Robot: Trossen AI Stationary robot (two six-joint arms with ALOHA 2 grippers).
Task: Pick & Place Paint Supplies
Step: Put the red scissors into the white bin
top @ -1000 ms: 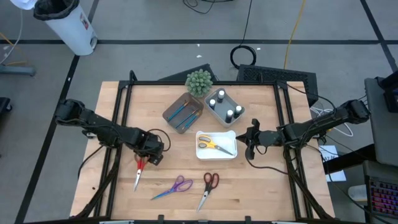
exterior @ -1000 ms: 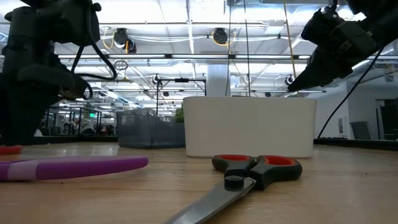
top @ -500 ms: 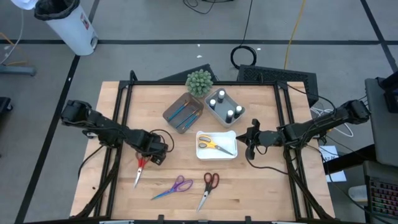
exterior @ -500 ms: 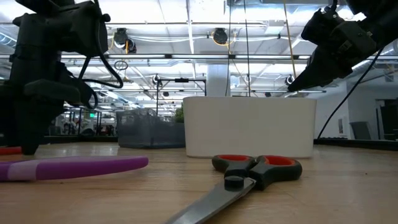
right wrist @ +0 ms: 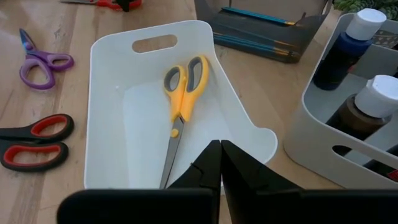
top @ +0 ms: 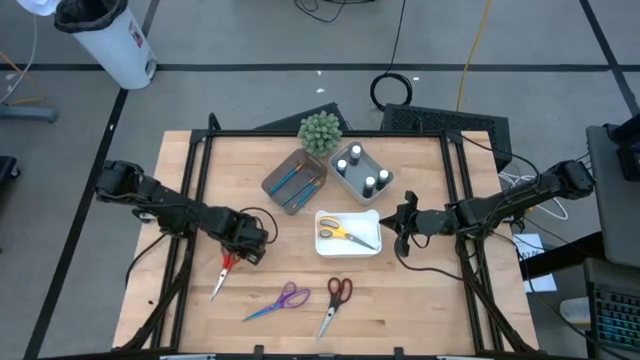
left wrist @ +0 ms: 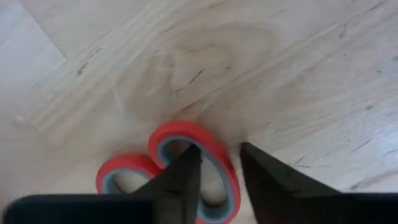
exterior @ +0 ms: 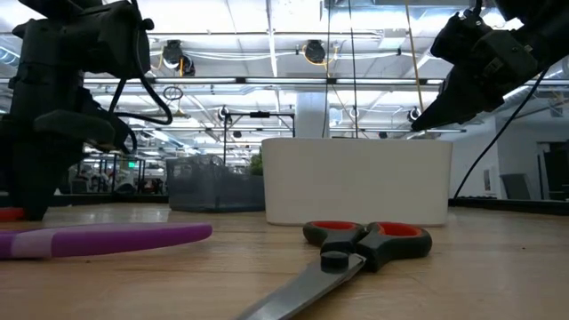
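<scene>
Pinching red scissors [left wrist: 186,165] handle ring, left tool [left wrist: 219,163]; right tool [right wrist: 221,158] pressed together.

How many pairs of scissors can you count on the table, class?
4. Yellow scissors lie in the white tray. Red scissors lie at the left claw. Purple scissors and red-black scissors lie on the table's near side. None seem hidden.

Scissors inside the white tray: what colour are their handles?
Yellow handles on the scissors, clearest in the right wrist view.
</scene>
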